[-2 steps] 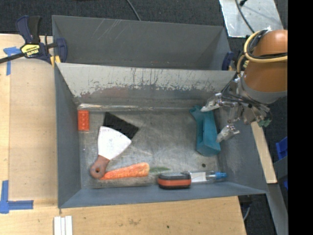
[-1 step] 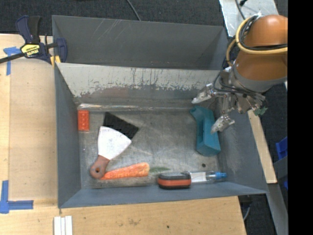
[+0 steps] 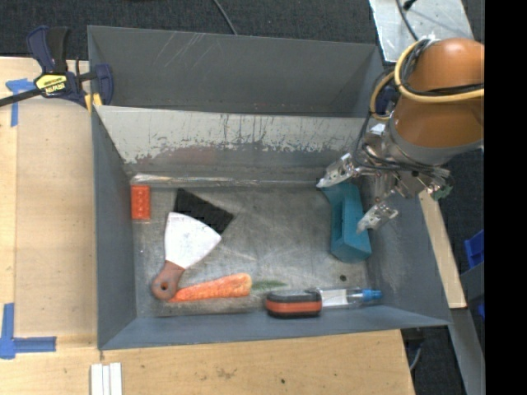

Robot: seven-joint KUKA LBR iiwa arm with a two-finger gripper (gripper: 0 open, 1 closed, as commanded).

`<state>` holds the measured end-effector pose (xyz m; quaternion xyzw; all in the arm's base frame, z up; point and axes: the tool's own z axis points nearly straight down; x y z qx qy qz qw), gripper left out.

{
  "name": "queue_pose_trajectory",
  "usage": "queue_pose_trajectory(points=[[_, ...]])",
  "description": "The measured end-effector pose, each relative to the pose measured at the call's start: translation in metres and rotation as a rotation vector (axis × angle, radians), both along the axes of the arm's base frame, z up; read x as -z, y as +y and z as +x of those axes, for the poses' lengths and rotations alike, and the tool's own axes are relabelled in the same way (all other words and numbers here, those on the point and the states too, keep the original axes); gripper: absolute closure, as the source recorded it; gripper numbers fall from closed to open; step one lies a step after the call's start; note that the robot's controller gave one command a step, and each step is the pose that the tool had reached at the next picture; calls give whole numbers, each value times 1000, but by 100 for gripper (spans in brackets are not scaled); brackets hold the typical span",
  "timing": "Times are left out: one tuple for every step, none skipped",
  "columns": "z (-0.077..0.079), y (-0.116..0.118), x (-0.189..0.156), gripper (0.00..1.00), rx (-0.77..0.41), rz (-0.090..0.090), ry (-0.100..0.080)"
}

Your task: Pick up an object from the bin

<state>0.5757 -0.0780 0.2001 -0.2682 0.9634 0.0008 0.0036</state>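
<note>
The blue block (image 3: pixel 350 235) lies by the right wall of the bin (image 3: pixel 247 97), its long side running from the back wall toward the front. The gripper (image 3: pixel 360 194) hangs over its back end with fingers spread wide, one on each side, not gripping anything. The arm comes from the right and points down, its orange cover (image 3: pixel 440 81) on top.
</note>
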Motion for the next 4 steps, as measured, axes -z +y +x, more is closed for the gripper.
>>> queue_pose_trajectory(points=[[-41,-29,22,0,-55,-4,2],[-23,-62,43,0,-302,-6,4],[-1,-68,83,0,-420,0,-5],[14,-47,121,100,-820,-1,7]])
